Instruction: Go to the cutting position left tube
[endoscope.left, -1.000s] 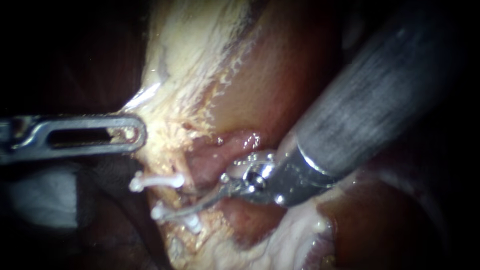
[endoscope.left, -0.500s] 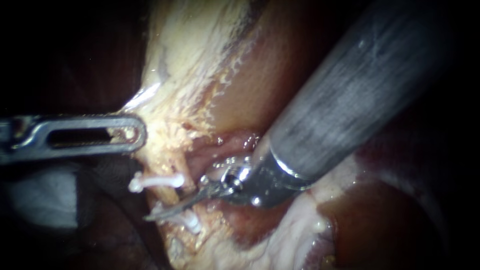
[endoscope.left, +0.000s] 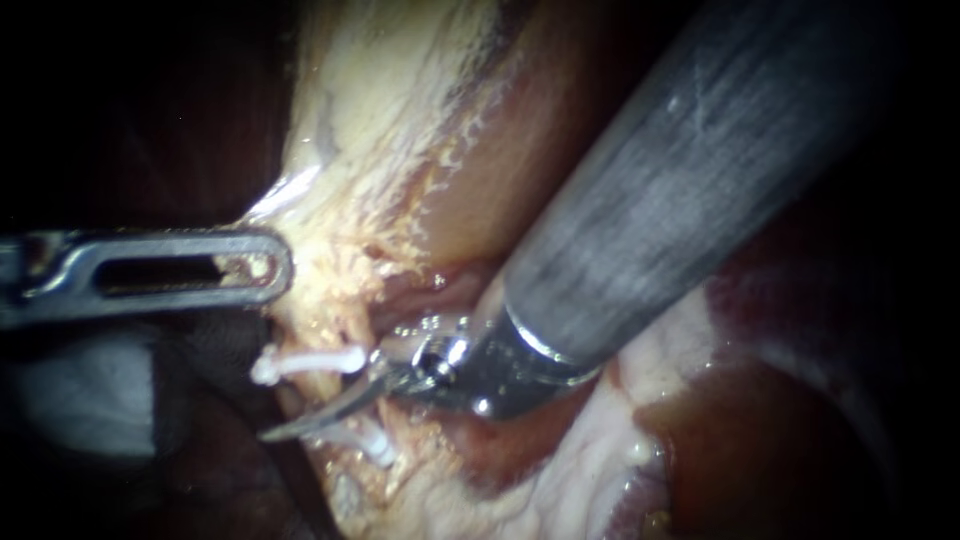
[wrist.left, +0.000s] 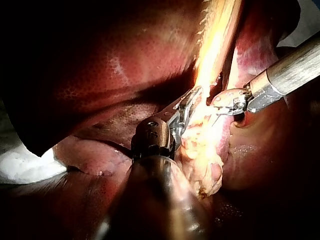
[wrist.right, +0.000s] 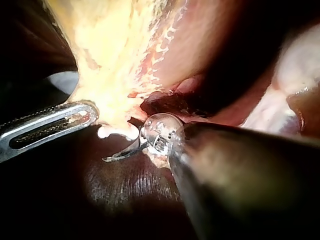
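- Right instrument (endoscope.left: 285, 428): curved-bladed tool lying across the clipped tube (endoscope.left: 330, 388), between the upper clip (endoscope.left: 310, 362) and the lower clip (endoscope.left: 368, 443). Cannot tell whether parted or closed.
- Left instrument (endoscope.left: 265, 268): slotted tool clenched on the pale tissue (endoscope.left: 330, 250) just above the clips, drawing it taut to the side.
- For a good position: centre the blades between the two clips, touching neither, and set them square across the tube.
- Check that the tips reach past the tube's far edge and catch no tissue beyond.
- Keep the traction even so the tube does not slide along the blades.
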